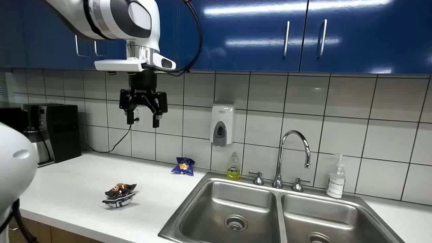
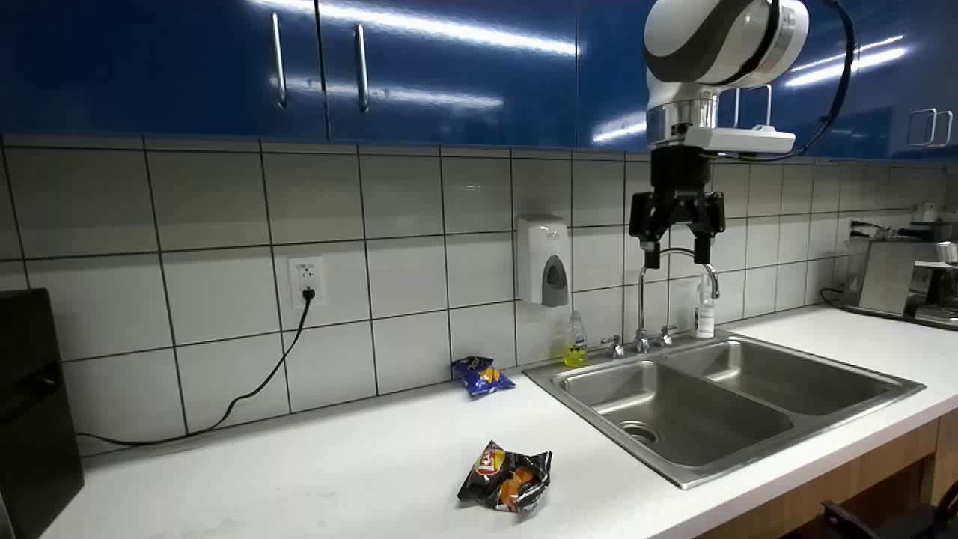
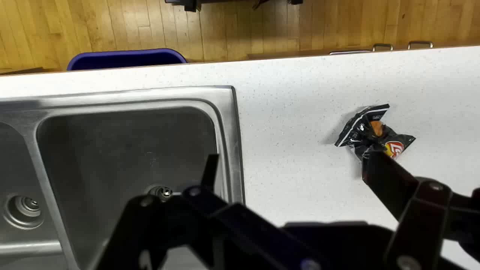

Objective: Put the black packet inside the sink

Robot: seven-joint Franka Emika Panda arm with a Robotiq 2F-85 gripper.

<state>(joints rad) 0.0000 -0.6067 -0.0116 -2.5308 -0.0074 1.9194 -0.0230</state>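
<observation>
Gripper (image 1: 143, 122) hung well above the white countertop (image 1: 67, 182), pointing down, fingers (image 3: 211, 168) spread far apart. Black chip packet (image 2: 506, 480) lay crumpled on that countertop, red-and-yellow logo showing, well below the fingertips and apart from them.

Offset: in the wrist view the packet sat right of picture centre, just past the tip of the finger on the picture's right, which hid a bit of its edge by line of sight. The opposite finger showed against a bowl of the double-bowl sink (image 3: 231, 142), near the rim. In both exterior views the packet was lower in the picture and left of the gripper. Exact sideways gap at counter level: couldn't tell.

Packet vs sink: outside, beside it, bare countertop between packet and rim. It lay nearer the front edge than the blue chip packet (image 2: 483, 376), which sat back by the tile wall (image 2: 408, 277). Dish soap bottle (image 1: 233, 170), yellow liquid inside, stood at the sink's back rim near the blue chip packet, soap dispenser (image 1: 222, 123) mounted on the tiles above. Pump bottle (image 1: 336, 180) stood on the same rim, past the faucet (image 1: 277, 184). Blue wall cabinets (image 1: 246, 32) ran along above the tiles.
</observation>
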